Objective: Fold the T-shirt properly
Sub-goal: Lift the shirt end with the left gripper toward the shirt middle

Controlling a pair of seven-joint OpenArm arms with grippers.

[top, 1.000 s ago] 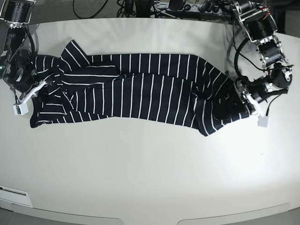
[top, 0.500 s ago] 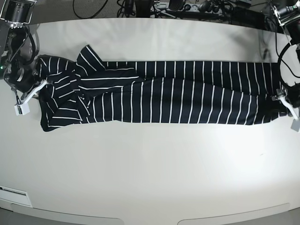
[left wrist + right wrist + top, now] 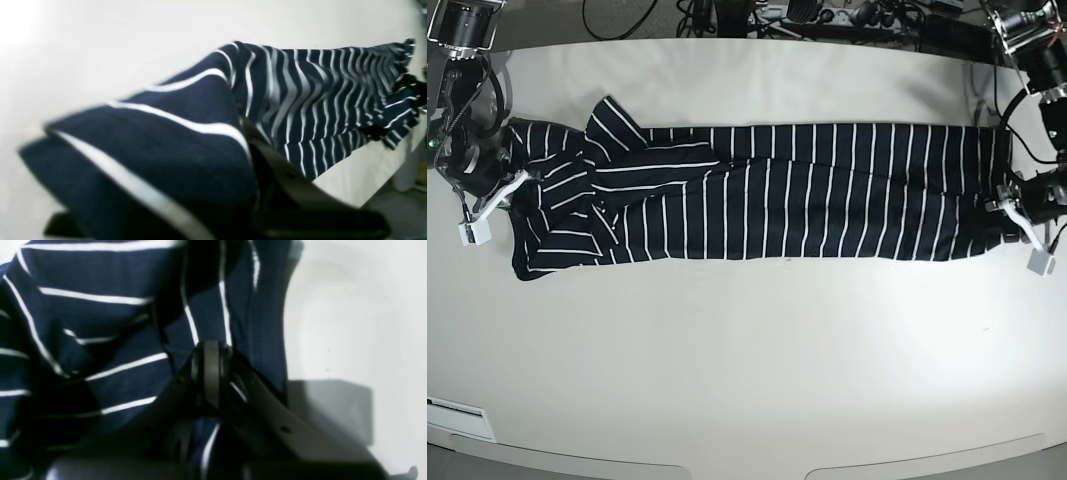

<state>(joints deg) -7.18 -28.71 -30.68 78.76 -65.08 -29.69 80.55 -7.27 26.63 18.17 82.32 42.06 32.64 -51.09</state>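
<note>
Left wrist view: my left tool [image 3: 253, 140] is closed on a fold of the T-shirt [image 3: 310, 100]; dark navy cloth with thin white stripes bunches over the fingers, and the rest of the garment runs away across the white table [image 3: 100, 40] toward its far edge. Picture blurred near the lens. Right wrist view: my right tool [image 3: 211, 373] is pinched shut on the T-shirt [image 3: 100, 323] close to a stitched hem; cloth fills the left of the frame, bare table [image 3: 360, 323] lies to the right. Base view: the T-shirt [image 3: 767, 195] lies stretched in a long band across the upper half of the table [image 3: 747, 360], folded lengthwise, one sleeve sticking up near the view's left end. My right tool [image 3: 509, 188] grips the view's left end, my left tool [image 3: 1007, 212] the view's right end, the right one low at the table surface, the left one raised above it.
</note>
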